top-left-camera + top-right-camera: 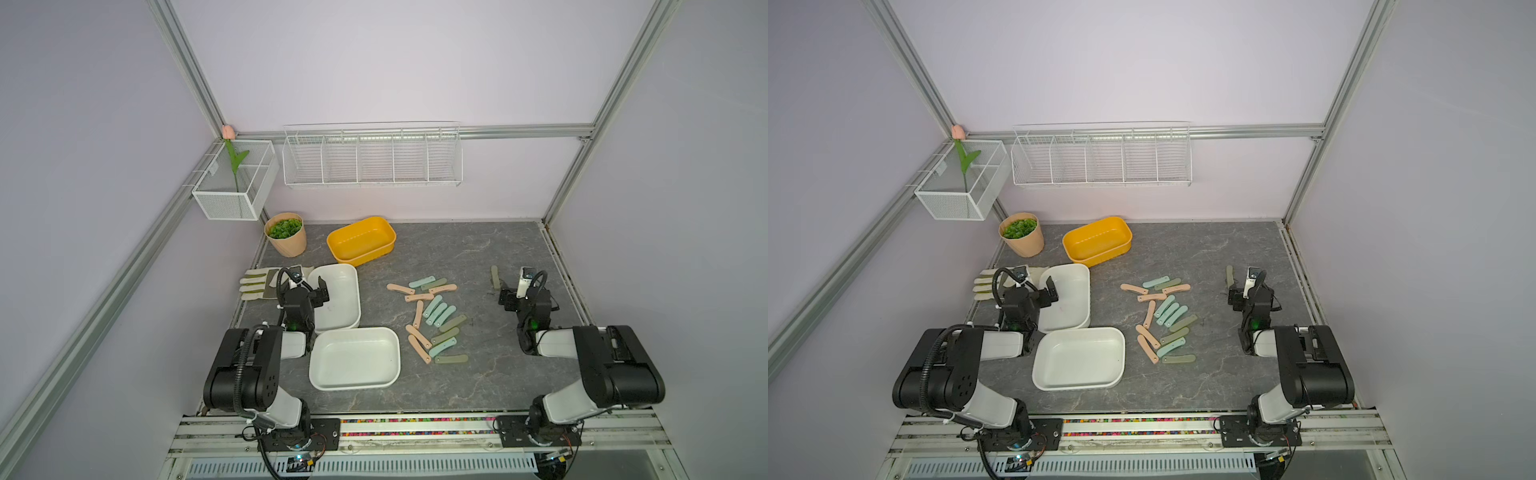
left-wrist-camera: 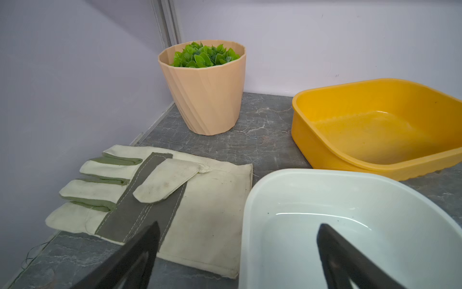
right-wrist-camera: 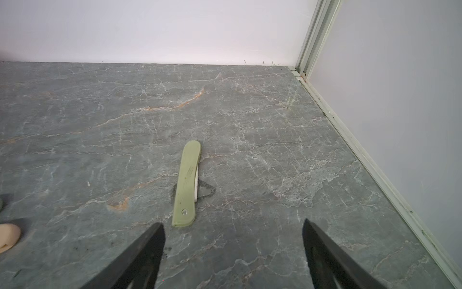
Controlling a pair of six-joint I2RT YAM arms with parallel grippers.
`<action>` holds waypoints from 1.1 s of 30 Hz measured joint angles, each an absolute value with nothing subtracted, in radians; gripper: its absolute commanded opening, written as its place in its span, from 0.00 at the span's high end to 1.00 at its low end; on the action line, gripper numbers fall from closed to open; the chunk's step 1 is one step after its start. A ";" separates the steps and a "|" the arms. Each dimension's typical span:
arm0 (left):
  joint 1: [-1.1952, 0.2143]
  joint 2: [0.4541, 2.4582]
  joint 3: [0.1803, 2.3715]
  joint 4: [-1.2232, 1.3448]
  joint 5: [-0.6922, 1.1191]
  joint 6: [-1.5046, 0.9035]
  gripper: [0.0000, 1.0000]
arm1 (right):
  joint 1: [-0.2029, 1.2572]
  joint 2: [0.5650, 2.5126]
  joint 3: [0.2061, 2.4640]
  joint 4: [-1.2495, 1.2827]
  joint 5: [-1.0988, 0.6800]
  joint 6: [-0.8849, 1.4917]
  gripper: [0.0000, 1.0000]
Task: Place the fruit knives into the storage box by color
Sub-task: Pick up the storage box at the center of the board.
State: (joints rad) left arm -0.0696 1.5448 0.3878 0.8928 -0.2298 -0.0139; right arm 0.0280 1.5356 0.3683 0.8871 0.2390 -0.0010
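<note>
Olive knife (image 3: 186, 185) near right tool (image 3: 232, 222) — white blade edge, seemingly, wrist view only.

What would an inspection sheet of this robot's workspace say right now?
Surface: grey marbled table, faintly smudged.
Job's things: fruit knives clustered mid-table, lone olive knife apart; near white box, far white box, yellow box, all empty.
Clutter: work glove, potted plant.
Pincers: left pincer open, empty, over far white box's rim; right pincer open, empty, near lone olive knife.
Cables: black hose on left arm.
Surroundings: lilac walls, wire rack, mesh basket with tulip.
</note>
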 measured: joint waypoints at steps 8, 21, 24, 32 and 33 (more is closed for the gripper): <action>-0.068 1.545 0.388 0.892 -0.226 -0.014 0.01 | 0.028 1.536 0.368 0.887 0.239 -0.001 0.11; -0.057 1.545 0.388 0.891 -0.206 -0.015 0.01 | 0.028 1.536 0.369 0.887 0.239 -0.001 0.11; -0.046 1.545 0.388 0.891 -0.196 -0.019 0.01 | 0.028 1.536 0.369 0.887 0.239 -0.001 0.11; -0.043 1.545 0.388 0.889 -0.186 -0.019 0.01 | 0.028 1.536 0.368 0.887 0.239 -0.001 0.11; -0.043 1.545 0.388 0.889 -0.186 -0.019 0.00 | 0.028 1.536 0.368 0.887 0.239 -0.001 0.11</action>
State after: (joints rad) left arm -0.0433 1.5448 0.3878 0.8886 -0.1860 -0.0185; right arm 0.0280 1.5356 0.3683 0.8871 0.2390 -0.0010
